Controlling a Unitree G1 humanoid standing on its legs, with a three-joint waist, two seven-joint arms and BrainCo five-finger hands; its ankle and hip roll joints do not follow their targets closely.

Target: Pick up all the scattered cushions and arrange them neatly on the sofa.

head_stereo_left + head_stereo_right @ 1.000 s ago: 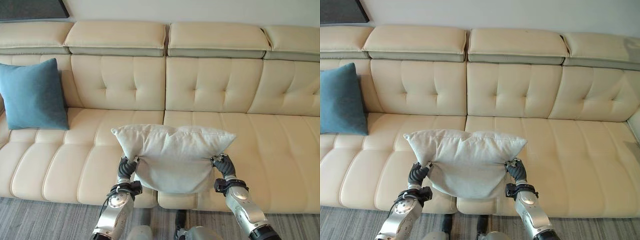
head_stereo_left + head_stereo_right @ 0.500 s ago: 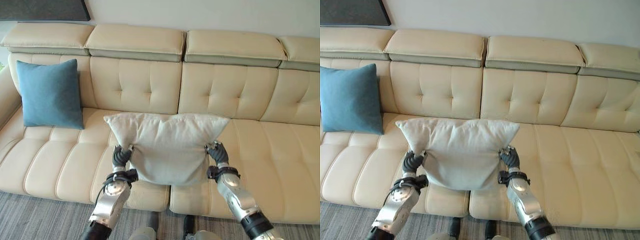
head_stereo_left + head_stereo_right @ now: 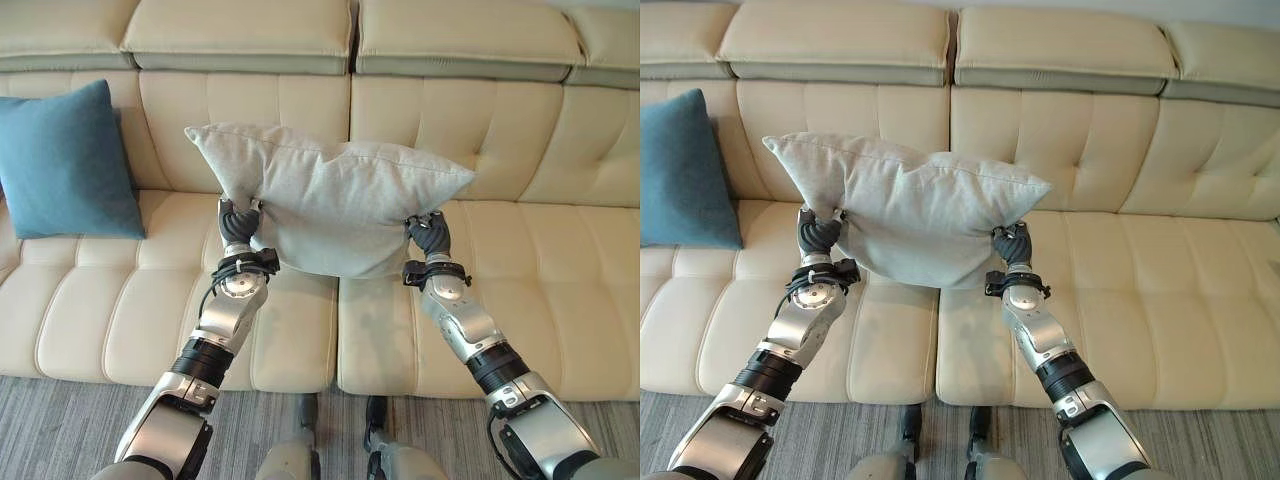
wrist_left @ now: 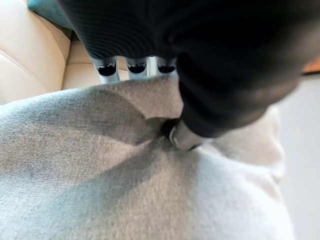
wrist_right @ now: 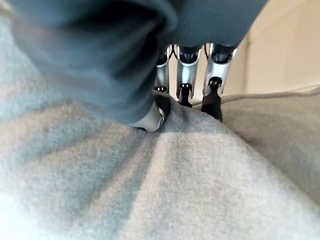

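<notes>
Left eye view: grey cushion [image 3: 335,200] was held in the air over the middle seats of the sofa [image 3: 520,270], long axis running left to right, top edge against the tufted backrest area, bottom edge clear of the seat. Left hand [image 3: 238,224] gripped its lower left side, right hand [image 3: 430,236] its lower right side; both sat just below and nearer than the bulk of the cushion, about level with each other. Both arms reached far and up from the near edge, forearms angled slightly inward. Blue cushion [image 3: 65,160] stood upright at far left against the backrest, well apart from the grey one.

Right eye view: same arrangement. Free seat lay directly under and beyond the held cushion; judged the coming move a forward set-down against the backrest, shared by both hands.

Left wrist view: fingers [image 4: 108,70] curled over grey fabric, thumb dug into a fold, pinching cloth.

Right wrist view: fingers [image 5: 214,87] and thumb were closed on a ridge of grey fabric, likewise pinching.
</notes>
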